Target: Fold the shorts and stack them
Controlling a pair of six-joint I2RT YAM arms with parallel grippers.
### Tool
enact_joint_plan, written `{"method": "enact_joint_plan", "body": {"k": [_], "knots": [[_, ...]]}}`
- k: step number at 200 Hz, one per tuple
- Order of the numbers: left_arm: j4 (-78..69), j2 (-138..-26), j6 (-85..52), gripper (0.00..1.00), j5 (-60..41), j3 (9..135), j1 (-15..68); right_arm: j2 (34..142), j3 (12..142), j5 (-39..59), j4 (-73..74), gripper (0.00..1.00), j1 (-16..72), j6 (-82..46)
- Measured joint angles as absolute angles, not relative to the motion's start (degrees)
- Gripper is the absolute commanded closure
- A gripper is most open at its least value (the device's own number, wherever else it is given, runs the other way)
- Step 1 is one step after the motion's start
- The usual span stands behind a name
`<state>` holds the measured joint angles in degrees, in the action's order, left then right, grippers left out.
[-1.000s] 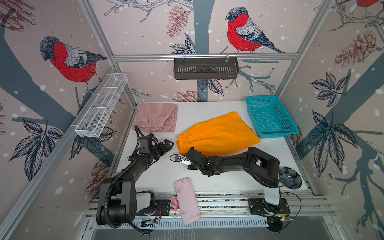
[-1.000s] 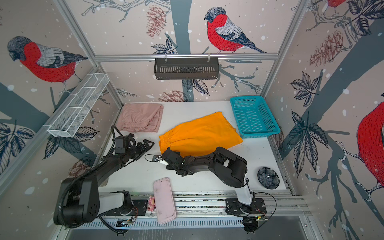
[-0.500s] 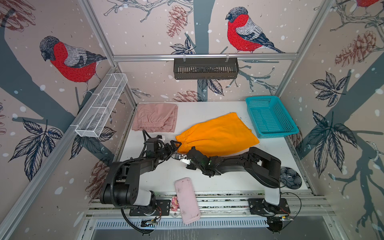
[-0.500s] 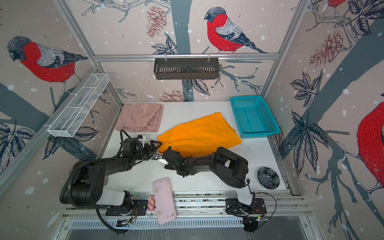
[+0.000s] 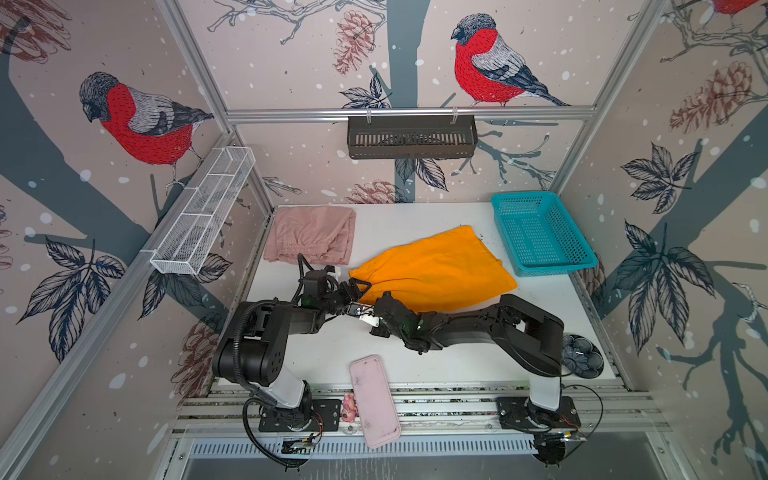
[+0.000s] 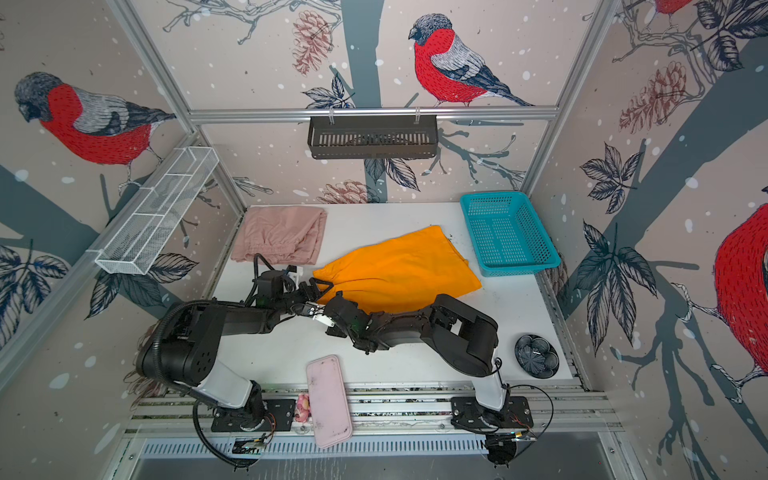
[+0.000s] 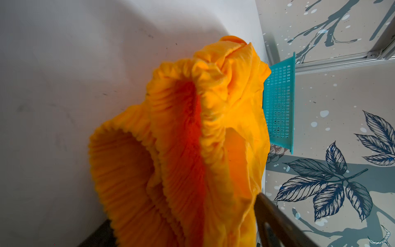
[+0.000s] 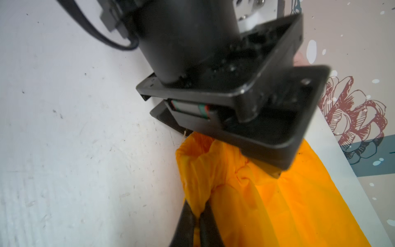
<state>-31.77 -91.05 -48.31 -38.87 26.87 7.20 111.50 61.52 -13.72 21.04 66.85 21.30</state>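
Your orange shorts (image 5: 436, 270) lie mid-surface, their long axis slanting from the near left to the far right. The gathered waist points near-left, toward both arms. Your right pincer (image 8: 197, 210) is pressed together on a fold of that waist. Your left pincer (image 5: 356, 289) stands spread at the same end, with the waistband bunched between its fingers. The pink shorts (image 5: 311, 237) sit folded in the far left corner, apart from the orange pair.

A teal basket (image 5: 552, 270) stands far right, just beside the orange leg end. A pink tray (image 5: 374, 399) overhangs the near edge, and a dark dish (image 5: 582, 361) rests near right. The surface (image 5: 415, 365) is white and scuffed. You have bird-print walls around it, with a wire shelf (image 5: 203, 216) on the left one and a black rack (image 5: 411, 137) on the back one.
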Motion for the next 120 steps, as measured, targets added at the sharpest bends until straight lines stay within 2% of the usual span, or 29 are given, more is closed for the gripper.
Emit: {"method": "enact_joint_plan", "body": {"k": [11,26,34,41,56,82,105,120], "knots": [[-30.13,-90.87,-47.51,0.7,-38.79,28.05,7.31,111.87,62.65,-13.82,20.71,0.99,67.05,21.17],[-26.5,-89.89,-45.47,0.88,-38.26,29.85,7.4,112.6,64.05,-14.48,19.84,0.95,67.64,21.08],[-24.1,-89.36,-43.86,0.94,-37.71,30.98,7.46,112.97,64.53,-14.68,19.73,0.89,68.03,21.08],[-21.54,-88.97,-42.83,1.0,-37.23,32.1,7.62,113.32,65.04,-14.68,19.46,0.79,68.34,21.04],[-15.33,-88.49,-39.53,1.0,-35.44,35.11,7.73,113.6,65.69,-13.93,19.18,0.58,68.58,20.69],[-5.06,-88.29,-34.13,1.0,-32.38,41.76,7.66,110.65,64.73,-10.5,17.8,0.36,68.53,17.98],[4.64,-88.29,-29.5,1.0,-29.87,48.01,6.81,102.37,61.76,-6.87,16.32,0.33,67.42,15.86],[9.89,-88.27,-26.85,1.0,-28.47,51.9,5.85,96.07,58.83,-6.11,15.35,0.38,65.21,14.2]]}}
